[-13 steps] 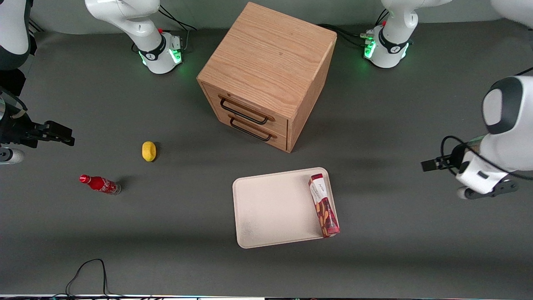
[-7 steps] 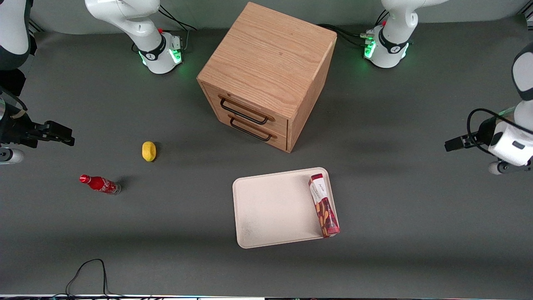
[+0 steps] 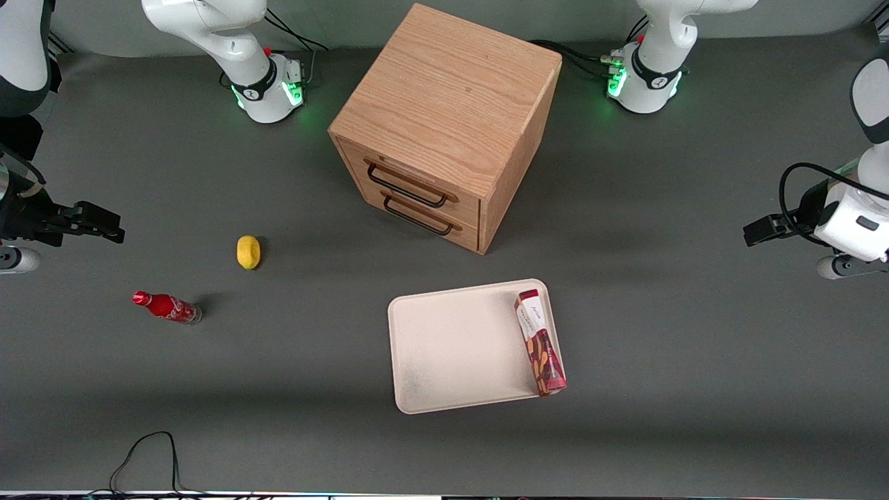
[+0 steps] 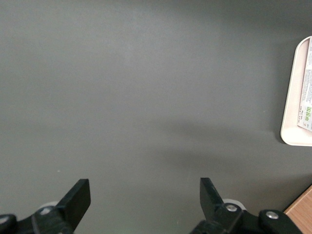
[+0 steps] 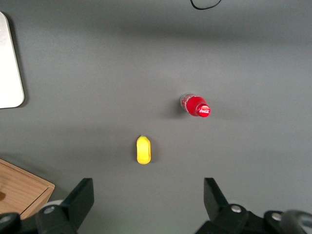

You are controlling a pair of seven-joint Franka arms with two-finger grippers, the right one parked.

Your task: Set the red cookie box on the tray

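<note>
Looks like a robotics lab. Shows white arm bases with green lights fixed on a grey-matted desk beside a wooden drawer cabinet, a loose cable nearer the camera, and jaws spread wide over the desk, well apart from the cabinet.

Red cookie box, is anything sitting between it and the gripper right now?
Nothing visible. The red cookie box lies on the tray, and only bare table separates it from the open gripper at the working arm's end.
</note>
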